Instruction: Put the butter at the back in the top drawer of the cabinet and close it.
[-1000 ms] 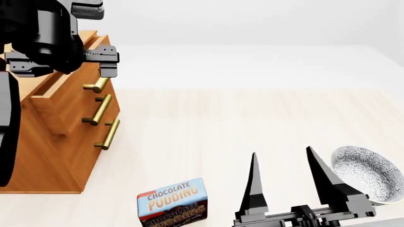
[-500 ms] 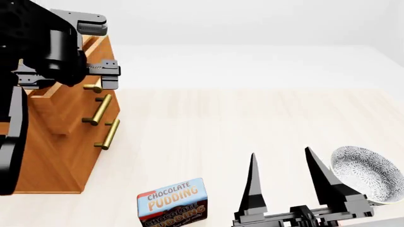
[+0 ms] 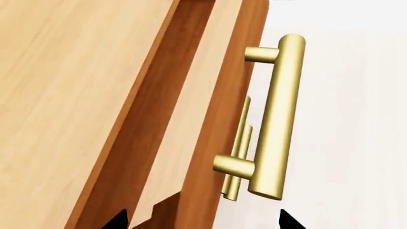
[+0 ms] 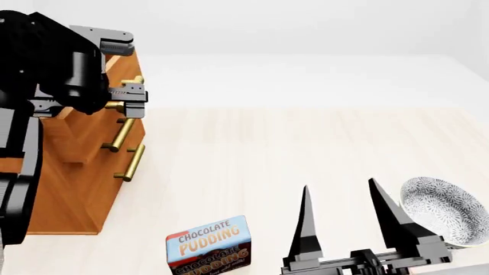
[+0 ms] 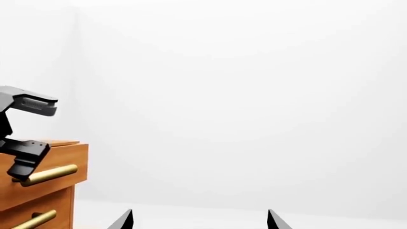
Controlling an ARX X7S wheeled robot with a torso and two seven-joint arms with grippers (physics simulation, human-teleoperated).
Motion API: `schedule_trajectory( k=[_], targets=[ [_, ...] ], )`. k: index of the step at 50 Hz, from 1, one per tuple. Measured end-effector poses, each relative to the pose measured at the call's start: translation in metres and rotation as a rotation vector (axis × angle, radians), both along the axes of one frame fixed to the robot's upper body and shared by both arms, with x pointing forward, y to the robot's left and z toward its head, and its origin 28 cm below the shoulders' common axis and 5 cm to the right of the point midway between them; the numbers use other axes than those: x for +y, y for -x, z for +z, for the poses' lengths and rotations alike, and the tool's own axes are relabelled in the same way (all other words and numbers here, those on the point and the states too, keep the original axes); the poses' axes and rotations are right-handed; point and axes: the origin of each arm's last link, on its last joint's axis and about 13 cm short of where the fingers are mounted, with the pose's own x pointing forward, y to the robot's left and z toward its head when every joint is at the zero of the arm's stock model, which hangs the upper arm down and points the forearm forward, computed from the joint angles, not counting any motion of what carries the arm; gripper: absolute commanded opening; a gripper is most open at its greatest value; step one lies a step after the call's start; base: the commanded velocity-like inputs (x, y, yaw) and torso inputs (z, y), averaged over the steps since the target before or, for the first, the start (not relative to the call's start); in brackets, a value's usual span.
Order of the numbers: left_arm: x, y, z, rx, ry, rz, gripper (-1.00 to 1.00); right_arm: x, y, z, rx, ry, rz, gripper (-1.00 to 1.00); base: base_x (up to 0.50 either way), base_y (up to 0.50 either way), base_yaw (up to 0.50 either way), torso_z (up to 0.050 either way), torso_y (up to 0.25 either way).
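though not yet shut, left wrist: top drawer (image 3: 210,95) ajar, handle (image 3: 277,114) ahead of left gripper (image 3: 201,222), jaws spread; calls for a straight push inward. head: cabinet (image 4: 77,189) at left; right gripper (image 4: 347,220) released, empty; box (image 4: 208,246) reads "chocolate pudding". right wrist: no butter seen anywhere, presumably inside the drawer.

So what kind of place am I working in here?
Most likely a bare simulated tabletop rather than a real room: a pale wood surface against blank white walls, holding only a wooden cabinet, a Chocolate Pudding box and a patterned bowl.
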Motion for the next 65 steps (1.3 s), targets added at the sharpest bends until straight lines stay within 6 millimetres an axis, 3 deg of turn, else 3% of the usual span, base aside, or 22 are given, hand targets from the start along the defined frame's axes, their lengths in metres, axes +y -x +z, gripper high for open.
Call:
schedule_trajectory(
  k=[30,65],
  targets=[
    [-0.029,0.005,-0.002,0.023,-0.041,-0.069,1.00,0.000,0.002,0.001,-0.002,-0.001,0.000,1.00,0.00,0.00,0.00,0.000,0.000],
    [-0.100,0.019,0.006,0.029,0.037,-0.241,1.00,-0.010,0.009,0.000,-0.007,-0.016,-0.001,1.00,0.00,0.00,0.00,0.000,0.000]
  ],
)
